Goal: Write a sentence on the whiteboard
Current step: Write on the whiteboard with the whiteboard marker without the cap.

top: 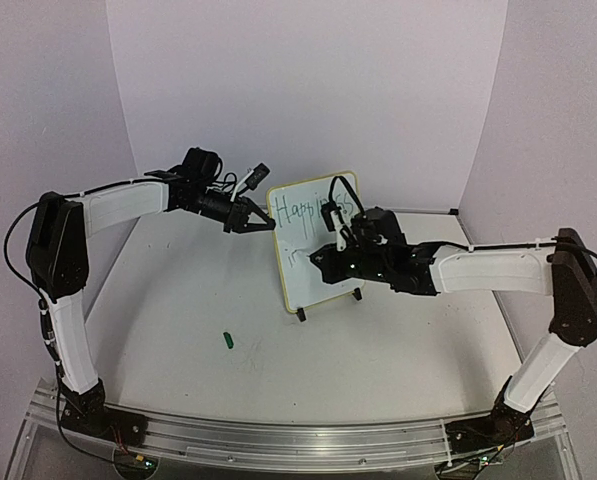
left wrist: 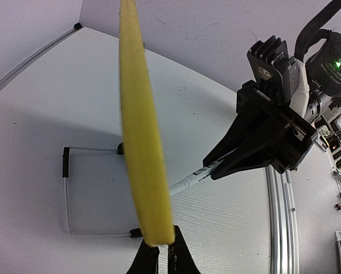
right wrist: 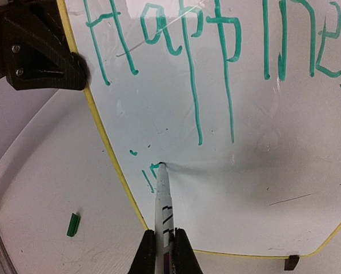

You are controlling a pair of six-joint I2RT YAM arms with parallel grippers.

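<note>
As you read top view: whiteboard [top: 296,262] upright on worktop [top: 178,300]. Left wrist: left pincer [left wrist: 159,254] clenched on its yellow frame. Right wrist: right pincer [right wrist: 164,240] grasping marker [right wrist: 162,197], tip on board at second line of sentence [right wrist: 192,85]. Press too hard and board may tilt, skewing stroke.

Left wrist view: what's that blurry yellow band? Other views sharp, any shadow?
Left wrist: frame edge of the whiteboard, too close to focus, bowed by the lens; right wrist: the sentence is sharp, soft shadow around the marker tip; top external: even light, low detail.
</note>
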